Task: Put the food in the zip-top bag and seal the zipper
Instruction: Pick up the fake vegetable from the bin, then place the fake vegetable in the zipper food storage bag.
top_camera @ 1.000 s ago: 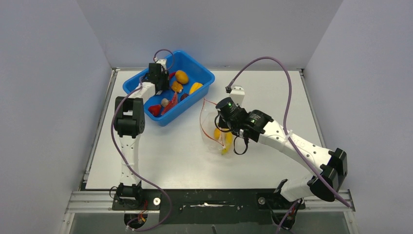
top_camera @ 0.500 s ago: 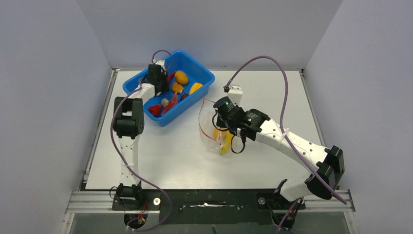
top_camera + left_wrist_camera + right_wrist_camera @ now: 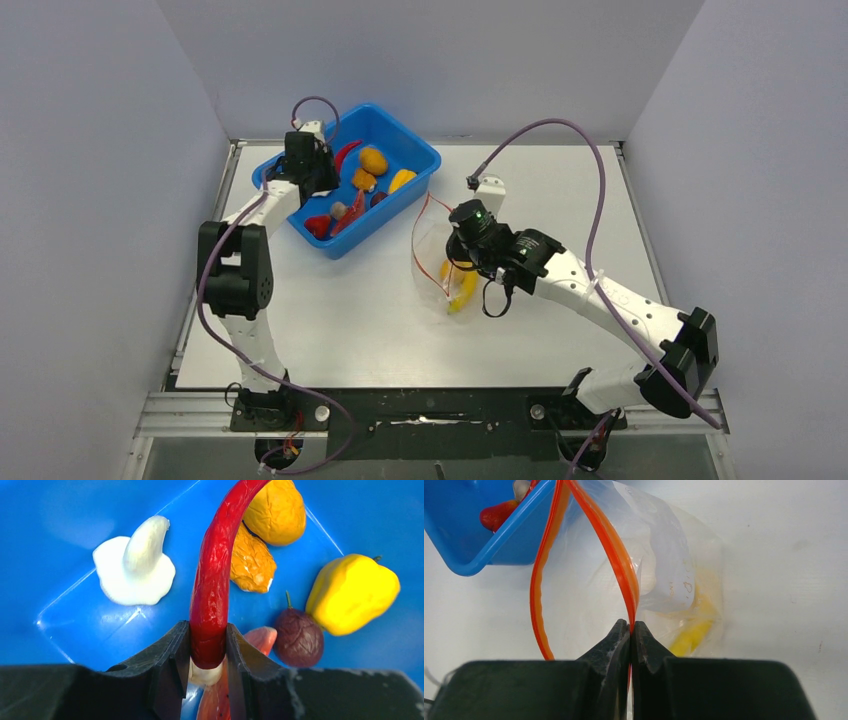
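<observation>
Holding the chili: our left gripper is clamped on the thick blunt end of the red chili, one finger pressed to each side, and the long red body curves away from the jaws above the blue tub.
Tub contents: below the chili lie a white piece, orange lumps touching each other, a yellow pepper, a dark purple fruit just beside the pepper, and a pink-red slice partly hidden behind our fingers.
Right gripper: our right gripper is pinched tight on the zipper, with only that thin orange-red strip between the jaws.
Zipper: unsealed. We hold one lip up, and the other lip bows away to the left, so the mouth gapes in a long loop.
Bag: the clear bag slumps on the white table just beside the tub's near corner, its mouth turned toward the tub.
Banana: a yellow banana lies inside the bag at its lower end, seen through the plastic, near our right fingers.
Arms: from above, our left arm reaches to the far left of the table over the tub, while our right arm stretches from the near right corner to the middle of the table, well apart from the left.
</observation>
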Action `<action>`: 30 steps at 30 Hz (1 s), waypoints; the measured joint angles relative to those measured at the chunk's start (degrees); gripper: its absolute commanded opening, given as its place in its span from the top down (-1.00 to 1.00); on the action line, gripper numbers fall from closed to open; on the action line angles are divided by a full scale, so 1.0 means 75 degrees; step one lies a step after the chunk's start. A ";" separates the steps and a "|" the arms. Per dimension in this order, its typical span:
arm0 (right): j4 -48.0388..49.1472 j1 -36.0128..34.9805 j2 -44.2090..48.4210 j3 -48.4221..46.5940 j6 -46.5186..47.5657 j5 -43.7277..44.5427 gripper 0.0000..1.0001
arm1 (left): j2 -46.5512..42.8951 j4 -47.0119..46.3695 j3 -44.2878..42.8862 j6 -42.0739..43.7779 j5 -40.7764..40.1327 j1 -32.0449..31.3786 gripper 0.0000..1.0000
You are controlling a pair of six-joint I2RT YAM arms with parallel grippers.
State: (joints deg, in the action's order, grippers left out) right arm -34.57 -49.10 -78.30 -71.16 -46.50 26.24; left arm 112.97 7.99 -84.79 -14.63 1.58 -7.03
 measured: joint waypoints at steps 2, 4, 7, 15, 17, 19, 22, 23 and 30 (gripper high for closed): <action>0.0055 0.0003 0.0114 0.0096 -0.0006 -0.0035 1.00 | -0.0274 0.0017 0.0204 -0.0015 0.0000 0.0000 0.59; 0.0096 0.0006 0.0163 0.0128 -0.0029 -0.0073 1.00 | -0.0589 0.0055 0.0437 -0.0029 0.0006 0.0000 0.59; 0.0236 0.0006 0.0169 0.0192 -0.0070 -0.0195 1.00 | -0.1040 0.0119 0.0799 -0.0032 0.0050 0.0000 0.59; 0.0463 0.0009 0.0169 0.0303 -0.0166 -0.0414 1.00 | -0.2375 0.0364 0.1903 -0.0192 0.0554 0.0000 0.59; 0.0490 0.0009 0.0169 0.0318 -0.0169 -0.0446 1.00 | -0.2760 0.0513 0.2168 -0.0224 0.0743 0.0000 0.59; 0.0487 0.0009 0.0169 0.0318 -0.0163 -0.0443 1.00 | -0.3144 0.0682 0.2372 -0.0233 0.0935 0.0000 0.58; 0.0481 0.0050 0.0169 0.0318 -0.0125 -0.0440 1.00 | -0.3745 0.0918 0.2640 -0.0239 0.1282 0.0000 0.58; 0.0481 0.0050 0.0169 0.0315 -0.0114 -0.0437 1.00 | -0.3975 0.0979 0.2742 -0.0245 0.1411 0.0000 0.58; 0.0481 0.0050 0.0169 0.0315 -0.0152 -0.0440 1.00 | -0.5403 0.1352 0.3439 -0.0440 0.2282 0.0000 0.58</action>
State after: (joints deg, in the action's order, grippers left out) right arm -30.96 -48.73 -77.03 -68.79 -47.64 22.94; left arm 72.44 18.13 -59.00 -17.93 18.70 -7.03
